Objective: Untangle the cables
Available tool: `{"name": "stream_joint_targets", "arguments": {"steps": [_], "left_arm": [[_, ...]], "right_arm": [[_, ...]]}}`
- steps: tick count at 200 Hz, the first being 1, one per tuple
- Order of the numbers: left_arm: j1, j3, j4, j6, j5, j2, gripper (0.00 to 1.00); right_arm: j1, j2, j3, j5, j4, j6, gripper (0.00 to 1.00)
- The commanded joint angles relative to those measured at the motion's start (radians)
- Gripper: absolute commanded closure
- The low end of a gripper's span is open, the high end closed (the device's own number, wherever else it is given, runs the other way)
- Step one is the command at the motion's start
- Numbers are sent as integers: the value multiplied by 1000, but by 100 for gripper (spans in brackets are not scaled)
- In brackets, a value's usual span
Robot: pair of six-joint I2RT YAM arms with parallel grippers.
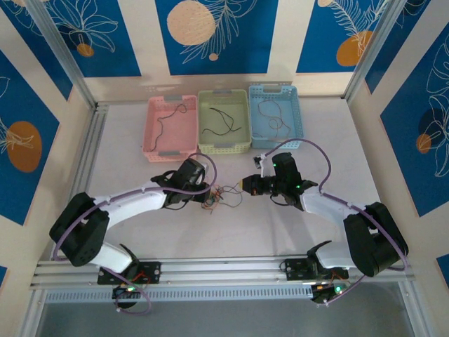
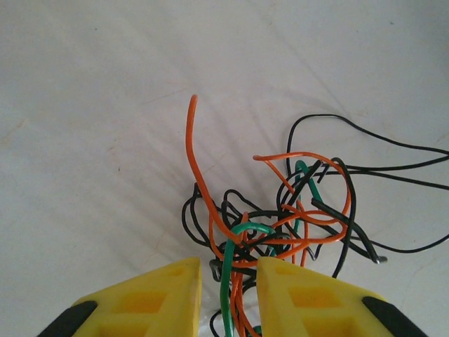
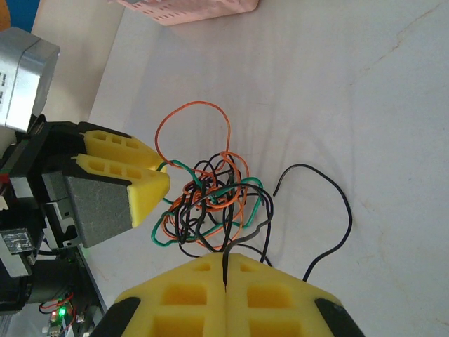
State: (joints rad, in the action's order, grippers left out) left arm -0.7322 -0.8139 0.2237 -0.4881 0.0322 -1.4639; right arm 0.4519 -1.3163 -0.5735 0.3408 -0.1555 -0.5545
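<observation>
Left jaws: my yellow fingers (image 2: 158,298) stand a little apart, with a green strand (image 2: 226,295) and an orange one running down through the gap. I see no pad pressed on either, so I count these jaws as released. Their bases are cut off by the bottom edge of the left wrist view.
Left jaws, from the right wrist view: the fingers (image 3: 116,165) look nearly together, with a green strand leaving the tip. The gap itself is hard to read from this side.
Right jaws: clenched, my fingers (image 3: 189,295) meet at a seam and grasp a black cable (image 3: 224,258) that rises into the knot. I cannot follow which strand it becomes further in.
The cables (image 3: 210,200): one tangle of orange, green and black strands lying on the white counter (image 2: 105,105) between my two sets of jaws. An orange loop (image 3: 193,105) stands clear at the top of it.
Tangle, left wrist view: the cables (image 2: 280,217) lie just beyond my fingertips. Black strands run off the right edge, so their ends are cut off.
Tangle, top view: the cables (image 1: 219,196) are a small blur between my left arm (image 1: 133,200) and right arm (image 1: 330,203), with single strands too fine to separate.
Far side of counter (image 1: 245,239): a pink basket (image 1: 149,133), a green basket (image 1: 224,147) and a blue basket (image 1: 300,112) stand side by side, each with a thin dark wire inside.
</observation>
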Motion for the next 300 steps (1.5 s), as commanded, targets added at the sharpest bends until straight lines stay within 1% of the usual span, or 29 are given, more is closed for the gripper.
{"name": "stream_joint_targets", "arguments": {"steps": [1,34,43,57,70,88,100,122,138,170,189,218,249,274,300], "left_arm": [[16,30,-41,-8,-34,-16,72],[17,39,-55,-10,-43,-23,82],[16,44,-54,-9,-43,-20,88],[19,47,-42,-2,-29,-6,100],[24,45,-10,7,-4,21,100],[42,37,55,18,43,78,100],[53,36,100,25,76,131,100],[78,44,194,29,147,267,100],[112,39,272,37,192,380,100],[197,-12,427,55,247,597,100],[225,-50,476,56,254,687,100],[234,-83,527,58,278,742,100],[237,-77,526,55,252,738,100],[237,-64,508,54,211,723,100],[237,-75,514,71,163,698,100]], "right_arm": [[1,22,-2,9,20,12,100],[1,23,0,9,22,13,100],[1,24,-1,7,24,14,100],[1,28,-1,1,28,16,100],[-1,40,3,-22,35,15,100],[-8,62,7,-92,68,19,100],[-21,73,9,-158,101,18,100],[-55,114,22,-327,166,-8,100],[-114,167,59,-419,194,-62,100],[-241,273,124,-488,237,-143,100],[-299,306,155,-467,232,-175,100],[-340,321,173,-462,233,-201,100],[-358,298,176,-413,207,-203,100],[-360,296,180,-378,187,-195,100],[-358,307,182,-297,148,-188,100]]}}
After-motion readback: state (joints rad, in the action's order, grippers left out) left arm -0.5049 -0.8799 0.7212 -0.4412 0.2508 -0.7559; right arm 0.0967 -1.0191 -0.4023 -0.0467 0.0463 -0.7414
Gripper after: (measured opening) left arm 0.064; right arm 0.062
